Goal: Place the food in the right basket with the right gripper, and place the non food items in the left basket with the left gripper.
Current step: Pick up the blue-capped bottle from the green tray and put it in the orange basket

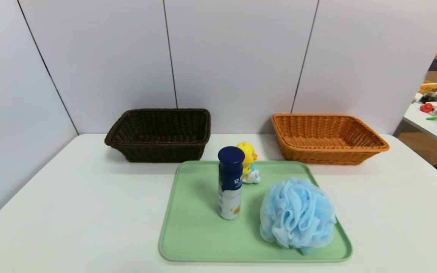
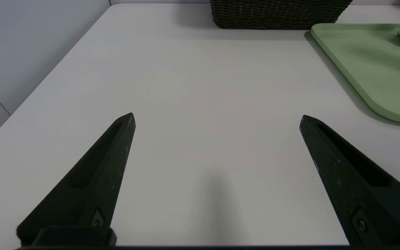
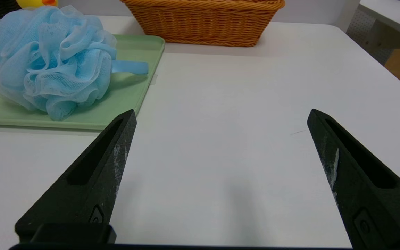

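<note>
The food, a tall blue-capped white container (image 1: 230, 183), stands upright on the green tray (image 1: 195, 235). Behind it sits the yellow duck toy (image 1: 248, 162), and the light-blue bath pouf (image 1: 297, 214) lies on the tray's right side. The dark brown left basket (image 1: 160, 135) and the orange right basket (image 1: 326, 138) stand at the back by the wall. Neither arm shows in the head view. My left gripper (image 2: 217, 119) hovers open over bare table left of the tray. My right gripper (image 3: 222, 116) is open over bare table right of the tray, with the pouf (image 3: 49, 59) nearby.
White wall panels close the back and left of the white table (image 1: 70, 212). A second table with clutter (image 1: 436, 113) stands off to the far right, past the table's edge. Bare tabletop lies on both sides of the tray.
</note>
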Action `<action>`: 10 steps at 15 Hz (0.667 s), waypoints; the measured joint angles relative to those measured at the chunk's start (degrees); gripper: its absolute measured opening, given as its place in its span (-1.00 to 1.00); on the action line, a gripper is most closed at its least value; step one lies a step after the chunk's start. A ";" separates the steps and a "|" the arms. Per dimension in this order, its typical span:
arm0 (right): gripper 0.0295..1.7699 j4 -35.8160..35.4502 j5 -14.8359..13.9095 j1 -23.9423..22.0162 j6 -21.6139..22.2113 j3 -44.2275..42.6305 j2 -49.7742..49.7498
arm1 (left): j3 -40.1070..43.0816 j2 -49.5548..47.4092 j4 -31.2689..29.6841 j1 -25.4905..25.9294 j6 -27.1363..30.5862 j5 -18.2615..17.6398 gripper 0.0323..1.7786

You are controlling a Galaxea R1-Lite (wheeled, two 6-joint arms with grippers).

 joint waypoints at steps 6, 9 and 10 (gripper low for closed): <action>0.92 5.03 0.99 0.00 -0.32 -9.09 0.43 | -3.02 0.00 -3.27 0.00 -0.35 -0.88 0.90; 0.92 14.30 3.83 0.00 -0.32 -24.36 3.60 | -12.64 0.22 1.91 0.00 -0.37 -2.71 0.90; 0.92 16.90 5.38 0.00 -0.41 -29.88 5.97 | -16.75 0.73 4.41 0.00 -0.37 -3.72 0.90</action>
